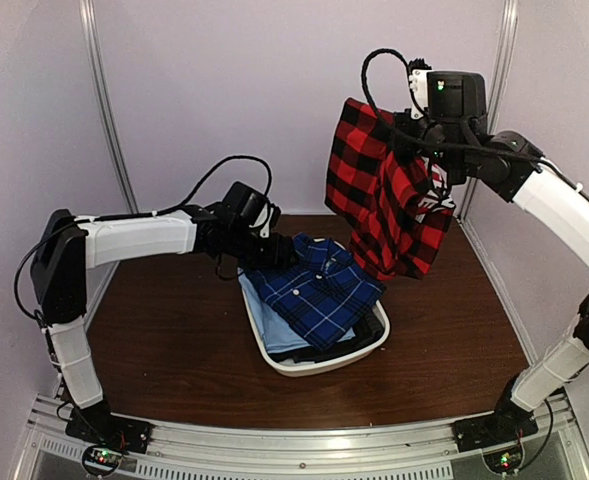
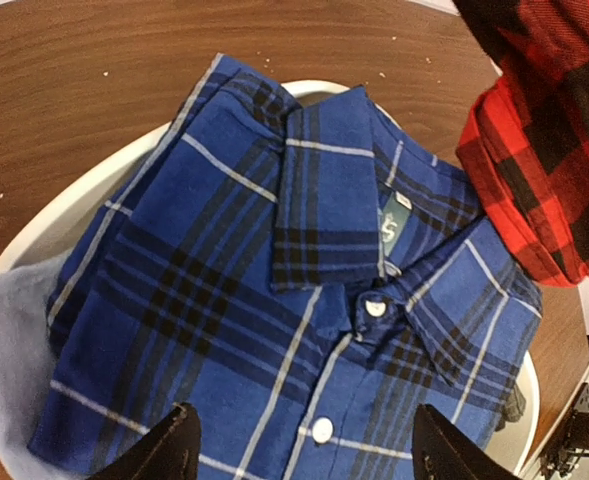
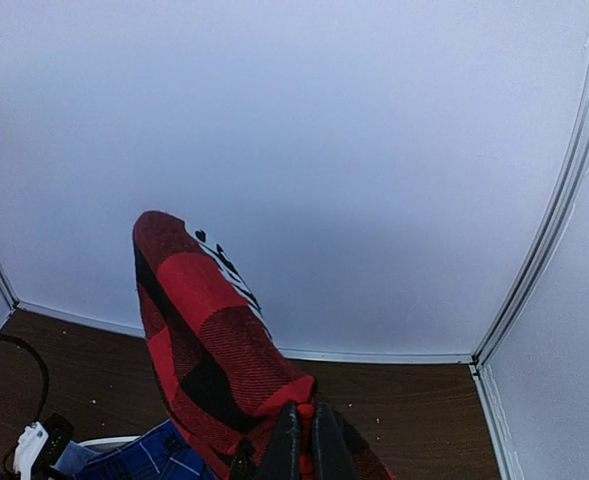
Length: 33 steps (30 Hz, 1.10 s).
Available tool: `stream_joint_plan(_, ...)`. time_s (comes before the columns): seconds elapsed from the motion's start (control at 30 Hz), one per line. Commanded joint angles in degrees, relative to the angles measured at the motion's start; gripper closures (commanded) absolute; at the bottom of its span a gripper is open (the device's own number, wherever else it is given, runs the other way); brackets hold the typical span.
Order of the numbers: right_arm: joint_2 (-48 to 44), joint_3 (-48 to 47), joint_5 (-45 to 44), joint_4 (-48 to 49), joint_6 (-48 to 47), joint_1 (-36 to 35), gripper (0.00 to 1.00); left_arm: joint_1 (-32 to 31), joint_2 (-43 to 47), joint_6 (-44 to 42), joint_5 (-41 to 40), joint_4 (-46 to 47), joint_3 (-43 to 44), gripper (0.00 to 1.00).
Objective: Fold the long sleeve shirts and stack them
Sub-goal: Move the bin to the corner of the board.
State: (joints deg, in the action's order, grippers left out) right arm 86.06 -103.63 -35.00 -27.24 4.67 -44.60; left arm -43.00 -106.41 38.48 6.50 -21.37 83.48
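White tub [image 1: 319, 364] is sitting on table [image 1: 174, 340], w/ navy shirt [image 1: 319, 290] lying folded on top, collar up, buttoned. Light-blue cloth [image 1: 274, 328] is peeking out under it on the L side. L gripper [image 2: 314, 455] is hovering over navy shirt's button front, fingers [image 2: 179, 445] standing wide apart, nothing btwn them; can't tell if tips are touching fabric. R gripper [image 3: 302, 425] is holding red-black shirt [image 1: 384, 200] up high, back-R of tub, fingers pressed together, pinching the cloth; shirt is hanging free.

High rear overview; two close wrist views, navy shirt [image 2: 274, 300] common to all
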Motion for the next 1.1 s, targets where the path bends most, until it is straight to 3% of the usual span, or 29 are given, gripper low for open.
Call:
stream_joint_plan(0.0,-2.89,0.94,-2.13,1.63,0.96,-0.3,1.0,3.01,-7.04,-1.26,-2.58,0.36,6.43,0.26)
stream_joint_plan(0.33,-7.39,7.31,-3.28,0.25,3.02,-0.38,1.0,10.37,-18.29,-2.39,-2.57,1.03,11.51,0.26)
stream_joint_plan(0.57,-9.11,9.92,-4.11,-1.83,4.66,-0.32,1.0,16.37,-19.84,-3.18,-4.78,1.0,10.32,0.26)
stream_joint_plan(1.07,-11.71,13.89,-3.87,-6.54,8.7,-0.41,1.0,39.64,-23.11,-9.79,-11.87,-5.74,19.31,0.26)
